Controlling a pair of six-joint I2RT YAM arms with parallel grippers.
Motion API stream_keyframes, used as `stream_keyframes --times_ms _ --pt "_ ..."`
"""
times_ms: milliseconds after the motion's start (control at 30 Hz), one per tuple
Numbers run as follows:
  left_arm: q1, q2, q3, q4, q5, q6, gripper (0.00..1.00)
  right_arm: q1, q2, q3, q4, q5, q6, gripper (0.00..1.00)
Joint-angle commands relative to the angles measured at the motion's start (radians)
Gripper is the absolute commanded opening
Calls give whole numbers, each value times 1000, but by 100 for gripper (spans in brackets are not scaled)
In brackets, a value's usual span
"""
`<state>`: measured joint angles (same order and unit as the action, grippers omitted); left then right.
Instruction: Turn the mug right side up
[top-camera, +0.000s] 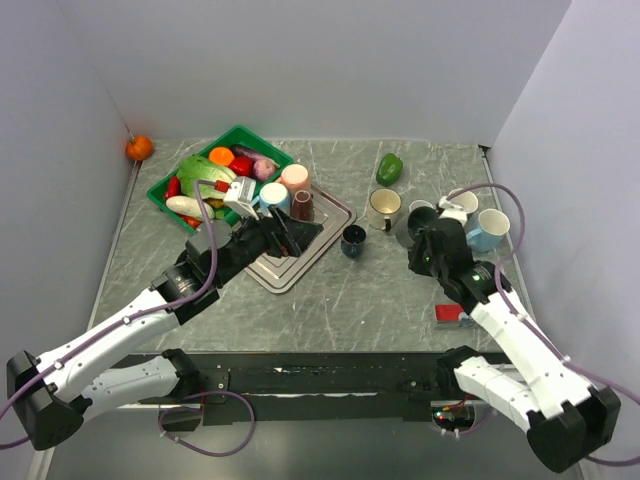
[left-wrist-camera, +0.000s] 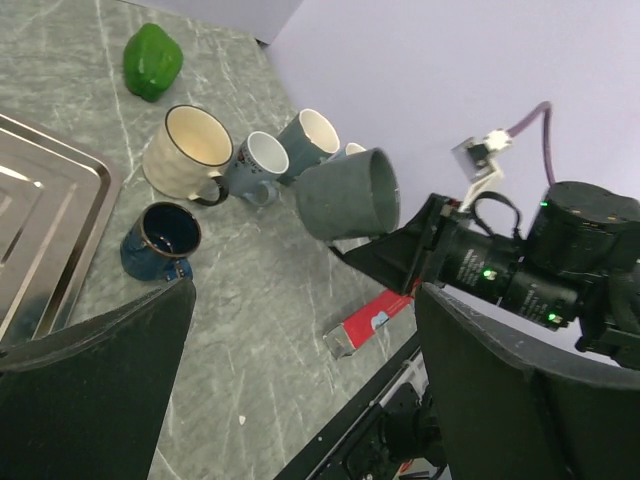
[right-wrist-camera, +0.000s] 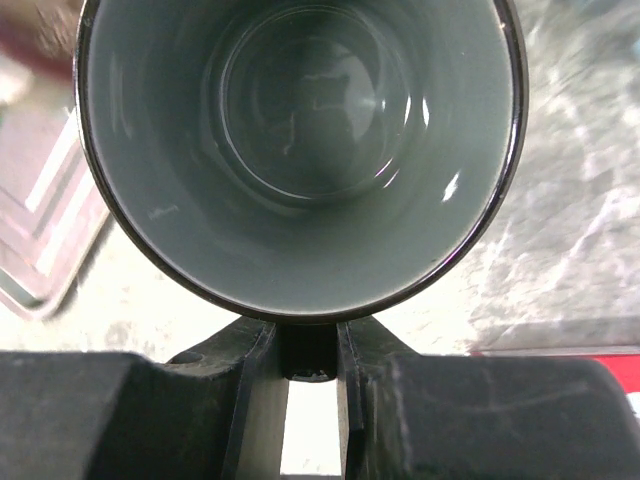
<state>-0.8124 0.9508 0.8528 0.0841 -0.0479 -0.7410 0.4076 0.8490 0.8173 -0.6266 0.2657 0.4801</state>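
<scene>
red box (top-camera: 452, 313): flat on the table by the right forearm, near end hidden under the arm; print too small to read
right gripper (right-wrist-camera: 310, 345): clenched on the grey mug, both fingers outside the rim, closed on the handle
grey mug (left-wrist-camera: 345, 195): held off the table at the right side, tipped on its side, mouth towards the right wrist camera; inside is glossy and bare; handle between the right gripper's fingers; mostly hidden by the gripper from above
left gripper (left-wrist-camera: 305, 300): released, fingers spread wide with nothing between them, above the steel tray's right end; finger surfaces dark and blurred in the wrist view
steel tray (top-camera: 290, 270): partly under the left arm, left edge hidden
dark blue mug (top-camera: 353, 240): upright, just right of the tray
cream mug (top-camera: 384, 208): upright, behind the dark blue mug
other mugs (left-wrist-camera: 262, 165): upright cluster right of the cream mug, partly behind the grey mug; exact count cannot be told
green pepper (top-camera: 389, 168): alone, behind the cream mug
green basket (top-camera: 160, 190): far left, full of vegetables, near corner covered by the left wrist
orange fruit (top-camera: 139, 148): far left corner, against the wall
</scene>
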Motion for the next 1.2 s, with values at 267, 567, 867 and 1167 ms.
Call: stream_keyframes --times_ms 267,567,867,1167 --pt "-2 37 48 -58 -89 20 96 22 231 -67 203 -85 9 0" --pt "-2 77 72 -110 -135 15 96 83 372 -73 272 -10 37 0" --pt "-2 101 89 -142 -178 25 96 111 481 -64 312 13 32 0" --pt "-2 126 95 -165 -214 34 96 123 447 -83 308 14 40 61"
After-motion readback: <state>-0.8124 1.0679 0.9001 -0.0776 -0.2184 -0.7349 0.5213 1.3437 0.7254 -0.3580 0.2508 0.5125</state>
